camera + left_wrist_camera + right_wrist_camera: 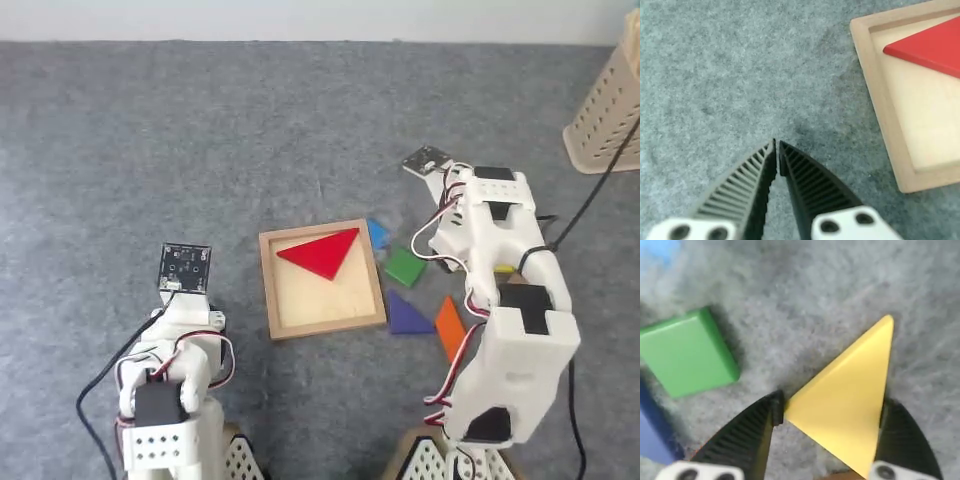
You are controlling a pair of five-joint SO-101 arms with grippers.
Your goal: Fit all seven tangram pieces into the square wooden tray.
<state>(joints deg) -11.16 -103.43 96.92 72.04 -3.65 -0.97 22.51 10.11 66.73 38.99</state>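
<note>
1. Tray [267,285] sits mid-desk and holds the red triangle [322,253] alone. The other pieces are not yet in.
2. Right pincer [832,407] is spread wide, a finger against each side of the yellow triangle [850,405]. It reads as a grip taken; whether the piece is lifted, cannot tell.
3. Left pincer [777,147] is closed and empty, above bare desk just beside the tray.
4. Step in hand, as I judge it: picking up yellow. Next move calls for a lift, a carry past the green square [405,266], and a turn to seat it against red.
</note>
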